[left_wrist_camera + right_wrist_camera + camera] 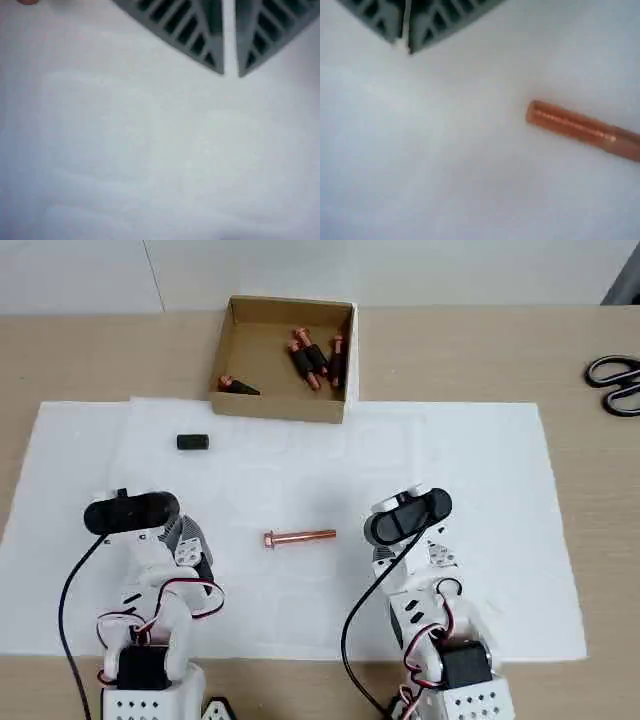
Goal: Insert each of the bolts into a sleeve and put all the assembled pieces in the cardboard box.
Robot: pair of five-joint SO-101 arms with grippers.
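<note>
Table [590, 470]: tan wood; carries all items below.
Sheet [480, 490]: white, spread in front of the box [280, 405]; its far edge meets the box's front wall.
Scissors [615, 383]: black handles, on bare table, well apart from the box, to its right.
Left arm [150, 570], right arm [420, 580]: folded low on the sheet's near edge, well apart from the box.
Box: brown cardboard, shallow, open top.
Pieces [310, 360]: black sleeves with copper bolt ends showing; a cluster by the box's right wall, one alone in its front-left corner.
Sleeve [193, 442]: short black cylinder on its side, on the sheet, outside the box and near its front-left corner.
Bolt [300, 537]: copper, flanged head, long shank threaded at its end; flat on bare sheet, well in front of the box, between the arms.
Left gripper [231, 74]: grey ribbed fingers drawn close, a thin slit between; holds nothing, over bare sheet.
Right gripper [406, 46]: fingers pressed together, holding nothing; the bolt's shank end is near, not touching.
</note>
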